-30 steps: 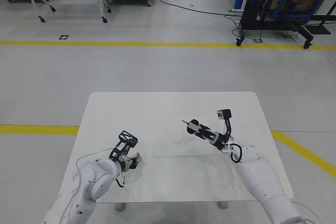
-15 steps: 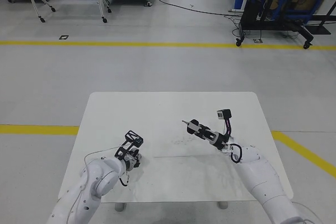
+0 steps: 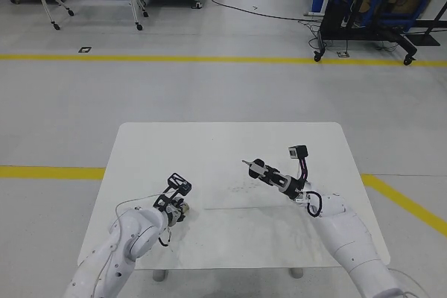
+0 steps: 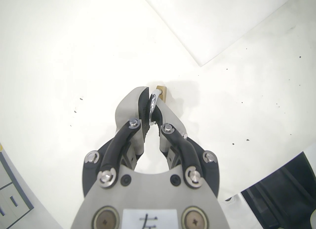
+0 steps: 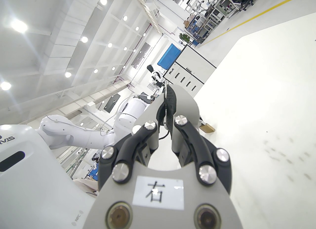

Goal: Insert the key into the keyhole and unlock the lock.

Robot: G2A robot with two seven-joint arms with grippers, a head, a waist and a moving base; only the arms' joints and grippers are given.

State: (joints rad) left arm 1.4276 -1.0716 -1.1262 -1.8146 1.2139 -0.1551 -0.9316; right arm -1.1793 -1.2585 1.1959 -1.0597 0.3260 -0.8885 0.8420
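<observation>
Grey workshop floor with yellow lines point(image 3: 208, 56) surrounds the white desk point(image 3: 208, 145), and the lock sits over its near half, the key over its middle. You have the left claw point(image 4: 151, 93) pressed together on the silver shackle point(image 4: 151, 106) of the lock, over the near-left part of the desk. The lock's brass body point(image 4: 162, 93) projects just past the fingertips, low over the surface; whether it touches the desk cannot be told. In my judgement this shackle grip leaves the body free to be presented to the key, though the keyhole itself is not visible. Your right claw point(image 3: 256, 167) sits right of centre, raised above the desk and pointing far-left. It is pinching the key point(image 3: 246, 162), whose thin shaft sticks out beyond the fingertips. Holding it by the head appears to keep the blade free to enter the lock. Lock and key are well apart, with a stretch of desk bearing faint scuff marks point(image 3: 242, 190) between them. Room for moving is widest across the middle and toward the far side. The left claw also has some margin, being well in from both the left and near edges. A lock released there would, I judge, stay on the desk, but you would do well to bring the two together toward the centre.
</observation>
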